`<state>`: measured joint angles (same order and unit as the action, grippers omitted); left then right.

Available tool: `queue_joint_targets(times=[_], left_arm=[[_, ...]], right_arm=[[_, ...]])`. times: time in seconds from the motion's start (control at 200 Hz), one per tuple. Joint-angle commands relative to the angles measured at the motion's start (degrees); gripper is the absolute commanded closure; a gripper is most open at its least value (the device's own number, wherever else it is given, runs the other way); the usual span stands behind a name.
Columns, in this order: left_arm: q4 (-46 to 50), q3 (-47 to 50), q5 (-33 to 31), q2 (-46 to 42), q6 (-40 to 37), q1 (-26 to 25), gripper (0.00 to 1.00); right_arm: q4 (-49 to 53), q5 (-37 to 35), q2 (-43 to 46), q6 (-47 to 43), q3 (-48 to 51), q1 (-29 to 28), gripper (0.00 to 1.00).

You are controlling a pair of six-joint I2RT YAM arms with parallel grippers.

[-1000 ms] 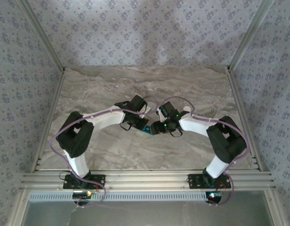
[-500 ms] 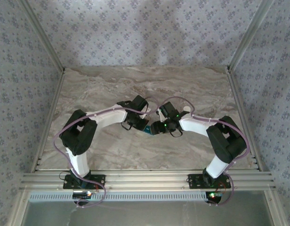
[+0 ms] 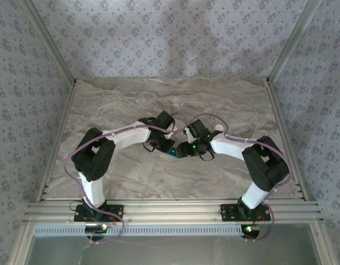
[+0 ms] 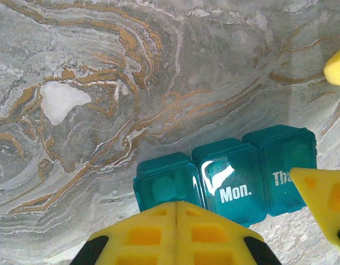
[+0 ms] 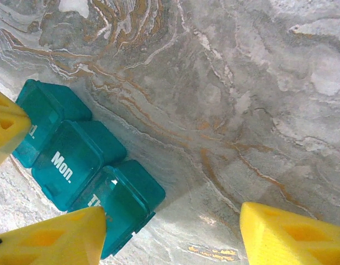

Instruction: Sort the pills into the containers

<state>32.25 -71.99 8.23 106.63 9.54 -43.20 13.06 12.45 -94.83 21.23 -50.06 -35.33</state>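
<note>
The teal-blue plastic strip of three lidded compartments [image 4: 230,174] lies on the marbled tabletop [image 4: 93,66]. The left pincer [image 4: 176,205], pressed together, sits beside one end; the right pincer [image 5: 174,214] stands apart, perhaps touching the other end.

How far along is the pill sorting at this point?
Done: unclear; the teal pill box sits with lids apparently down, contents unreadable. In hand: the left end effector, shut, is poised at one end compartment; the right end effector, open, flanks the other. Left: sorting itself cannot be confirmed.

Marble-patterned table [image 3: 126,99], floral-papered walls [image 3: 170,38], aluminium frame [image 3: 170,210]
</note>
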Motion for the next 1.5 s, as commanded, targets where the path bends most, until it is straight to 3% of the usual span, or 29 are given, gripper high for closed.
queue_joint_targets(times=[0.0,0.52,1.494], left_arm=[[4.70,0.18,0.69,2.75,0.37,-1.09,1.00],[2.61,2.74,1.69,7.45,0.17,-1.16,1.00],[5.63,3.01,3.00,-0.78,1.45,-2.19,1.00]], right_arm=[[0.99,-2.34,-0.81,0.67,1.45,0.79,0.34],[0.48,-2.08,-1.20,1.13,1.81,1.05,0.34],[0.39,-2.22,-1.22,1.31,1.81,1.38,0.34]])
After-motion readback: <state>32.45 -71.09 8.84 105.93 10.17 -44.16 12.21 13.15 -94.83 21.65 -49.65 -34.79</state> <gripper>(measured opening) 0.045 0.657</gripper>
